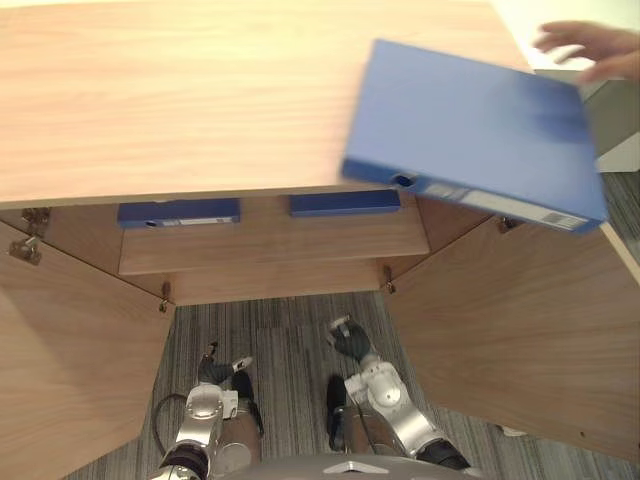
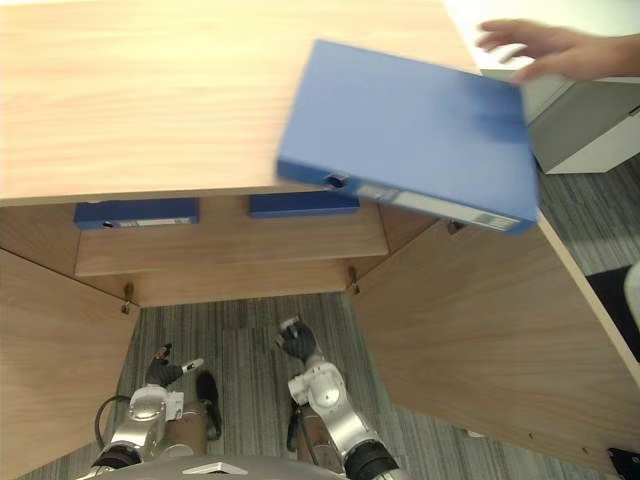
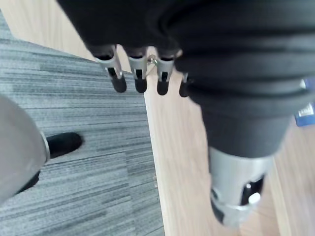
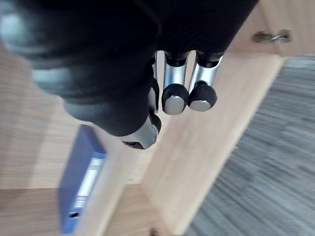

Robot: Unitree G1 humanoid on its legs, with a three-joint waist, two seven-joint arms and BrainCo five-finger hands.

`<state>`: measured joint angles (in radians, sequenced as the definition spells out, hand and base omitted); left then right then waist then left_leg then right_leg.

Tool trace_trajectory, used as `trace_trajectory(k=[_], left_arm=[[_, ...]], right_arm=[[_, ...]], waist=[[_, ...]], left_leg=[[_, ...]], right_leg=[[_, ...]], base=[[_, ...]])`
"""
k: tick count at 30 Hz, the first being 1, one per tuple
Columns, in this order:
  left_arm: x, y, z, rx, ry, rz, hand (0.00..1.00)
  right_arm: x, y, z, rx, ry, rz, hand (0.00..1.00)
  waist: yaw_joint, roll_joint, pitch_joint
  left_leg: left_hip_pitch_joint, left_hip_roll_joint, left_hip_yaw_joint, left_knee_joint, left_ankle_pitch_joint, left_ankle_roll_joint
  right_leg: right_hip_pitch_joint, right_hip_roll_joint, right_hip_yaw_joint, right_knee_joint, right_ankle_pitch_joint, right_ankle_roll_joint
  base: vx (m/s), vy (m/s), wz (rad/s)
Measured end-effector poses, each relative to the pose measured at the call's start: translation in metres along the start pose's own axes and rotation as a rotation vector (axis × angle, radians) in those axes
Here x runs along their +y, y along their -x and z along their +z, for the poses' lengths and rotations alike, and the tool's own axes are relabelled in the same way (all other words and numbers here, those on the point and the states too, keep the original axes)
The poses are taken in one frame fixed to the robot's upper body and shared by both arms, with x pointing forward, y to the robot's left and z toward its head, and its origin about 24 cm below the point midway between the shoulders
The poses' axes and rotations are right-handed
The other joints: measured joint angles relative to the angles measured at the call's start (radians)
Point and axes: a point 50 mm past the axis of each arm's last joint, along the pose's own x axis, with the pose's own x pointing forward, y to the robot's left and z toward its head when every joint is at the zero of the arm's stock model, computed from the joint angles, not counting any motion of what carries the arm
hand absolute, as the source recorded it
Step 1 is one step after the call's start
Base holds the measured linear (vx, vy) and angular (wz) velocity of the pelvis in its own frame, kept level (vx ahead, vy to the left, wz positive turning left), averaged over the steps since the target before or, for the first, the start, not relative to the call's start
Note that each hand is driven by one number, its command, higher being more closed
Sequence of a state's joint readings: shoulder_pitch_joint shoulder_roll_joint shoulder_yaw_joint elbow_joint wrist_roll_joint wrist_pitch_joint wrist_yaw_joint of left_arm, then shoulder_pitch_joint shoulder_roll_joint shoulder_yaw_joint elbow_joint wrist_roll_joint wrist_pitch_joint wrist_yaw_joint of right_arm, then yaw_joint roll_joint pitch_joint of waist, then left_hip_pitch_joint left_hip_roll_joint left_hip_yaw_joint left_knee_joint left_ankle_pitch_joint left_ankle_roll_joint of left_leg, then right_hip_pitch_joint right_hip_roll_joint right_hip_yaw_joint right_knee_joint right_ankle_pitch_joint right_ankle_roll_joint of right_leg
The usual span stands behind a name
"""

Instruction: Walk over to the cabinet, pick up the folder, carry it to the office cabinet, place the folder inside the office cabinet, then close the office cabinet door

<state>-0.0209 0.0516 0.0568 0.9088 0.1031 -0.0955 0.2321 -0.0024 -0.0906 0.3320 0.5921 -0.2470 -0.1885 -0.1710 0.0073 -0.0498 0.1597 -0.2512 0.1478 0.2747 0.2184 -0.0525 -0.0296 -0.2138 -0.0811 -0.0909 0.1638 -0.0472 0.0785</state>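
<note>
Holding nothing in the right hand (image 1: 350, 342) or the left hand (image 1: 213, 370), both hanging low, fingers (image 4: 174, 93) loosely straight and a little apart. Need to reach well up and forward for the blue folder (image 1: 470, 130), flat on the cabinet's top surface (image 1: 180, 100), up and right of the right fingers, spine toward them, overhanging the front edge (a person's hand (image 1: 590, 45) by its far corner, contact unclear). Long axis running left to right. Likely nearer the right hand.

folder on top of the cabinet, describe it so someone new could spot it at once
Start at the wooden cabinet top above the open doors. The folder is the big blue one lying at its right end, overhanging the front edge, near a person's hand. The other blue folders sit lower, on the shelf inside.
</note>
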Motion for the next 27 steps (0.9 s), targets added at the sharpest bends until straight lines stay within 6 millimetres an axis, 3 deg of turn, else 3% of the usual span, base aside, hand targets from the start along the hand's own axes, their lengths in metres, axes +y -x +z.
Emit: trace_trajectory(k=[4, 11, 12, 17, 27], left_arm=[[0.002, 0.008, -0.027, 0.078, -0.039, -0.022, 0.00], [-0.001, 0.017, -0.049, 0.165, -0.062, -0.051, 0.00], [0.000, 0.017, -0.051, 0.173, -0.064, -0.056, 0.00], [-0.001, 0.020, -0.060, 0.228, -0.072, -0.078, 0.00], [-0.001, 0.022, -0.066, 0.262, -0.077, -0.083, 0.00]], right_arm=[[0.003, 0.015, -0.046, 0.211, 0.035, 0.027, 1.00], [-0.010, 0.039, -0.095, 0.478, -0.023, -0.048, 1.00], [-0.014, 0.044, -0.102, 0.522, -0.068, -0.085, 0.00], [-0.022, 0.062, -0.125, 0.690, -0.277, -0.242, 0.00], [-0.022, 0.077, -0.141, 0.819, -0.477, -0.367, 0.00]], waist=[[-0.003, 0.003, -0.041], [-0.007, 0.016, -0.082], [-0.008, 0.017, -0.092], [-0.019, 0.021, -0.116], [-0.021, 0.021, -0.139]], left_leg=[[0.092, -0.034, 0.017, -0.130, 0.060, 0.004], [0.202, -0.071, 0.019, -0.304, 0.142, -0.002], [0.203, -0.077, 0.016, -0.304, 0.142, -0.002], [0.224, -0.103, -0.002, -0.305, 0.131, 0.013], [0.260, -0.131, -0.002, -0.305, 0.108, 0.022]], right_leg=[[0.059, -0.003, 0.024, -0.077, 0.042, 0.004], [0.107, -0.012, 0.025, -0.129, 0.057, 0.008], [0.109, -0.017, 0.025, -0.132, 0.059, 0.010], [0.148, -0.029, 0.055, -0.155, 0.057, 0.012], [0.189, -0.049, 0.080, -0.167, 0.052, 0.021]], base=[[-0.03, 0.020, -0.09], [-0.08, 0.036, -0.01], [-0.07, 0.057, 0.03], [-0.02, 0.065, 0.10], [0.05, 0.031, 0.01]])
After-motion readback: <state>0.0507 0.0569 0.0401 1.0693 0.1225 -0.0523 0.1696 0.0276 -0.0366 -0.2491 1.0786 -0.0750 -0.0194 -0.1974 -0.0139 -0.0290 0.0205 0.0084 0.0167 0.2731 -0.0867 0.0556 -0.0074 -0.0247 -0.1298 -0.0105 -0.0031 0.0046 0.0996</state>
